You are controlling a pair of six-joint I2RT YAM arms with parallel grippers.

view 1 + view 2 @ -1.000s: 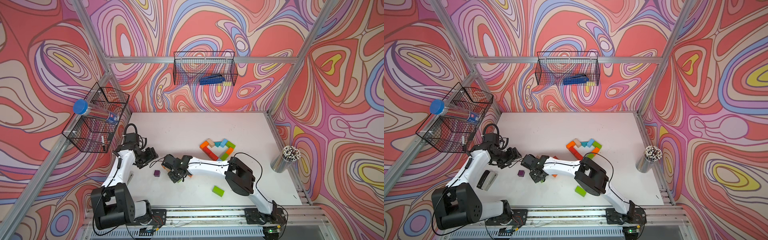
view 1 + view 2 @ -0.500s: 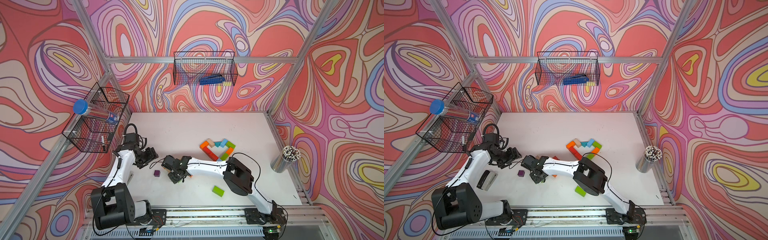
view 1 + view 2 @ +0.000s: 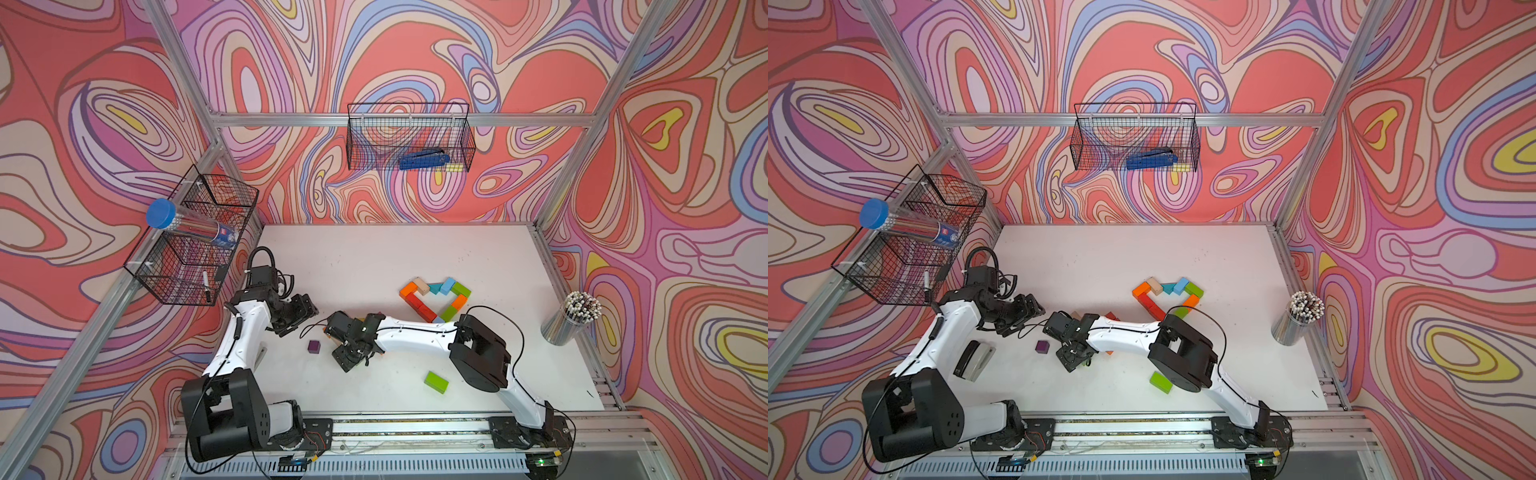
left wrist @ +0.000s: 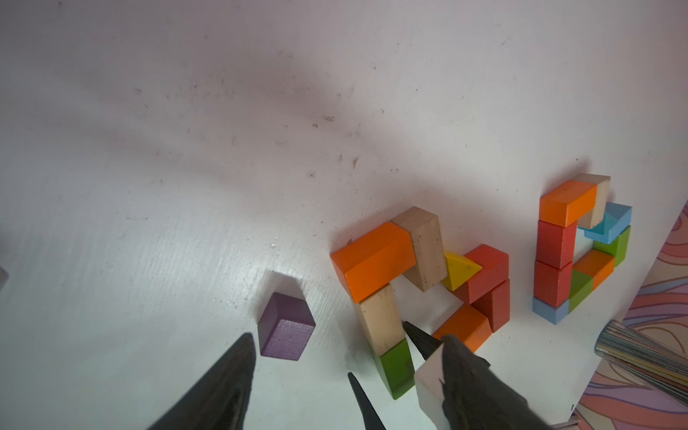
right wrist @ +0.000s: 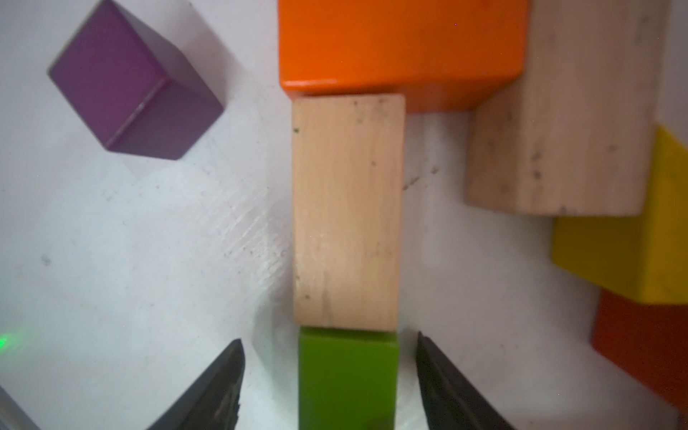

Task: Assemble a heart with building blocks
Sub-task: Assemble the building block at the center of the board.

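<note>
In both top views, purple cube [image 3: 314, 346] [image 3: 1042, 346] between left gripper [image 3: 303, 319] and right gripper [image 3: 347, 359], right arm [image 3: 415, 332] hiding its neighbours; in left wrist view, building blocks [image 4: 376, 260] just beside the cube, left fingers [image 4: 231, 383] wide, empty; in right wrist view, right fingers [image 5: 219, 383] parted astride green brick [image 5: 348, 376], gaps either side.

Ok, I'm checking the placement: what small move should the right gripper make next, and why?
Probably lift the right gripper straight up. Its jaws stand open, a gap either side of the green block, which lies flush against the end of the plain wood brick.
</note>
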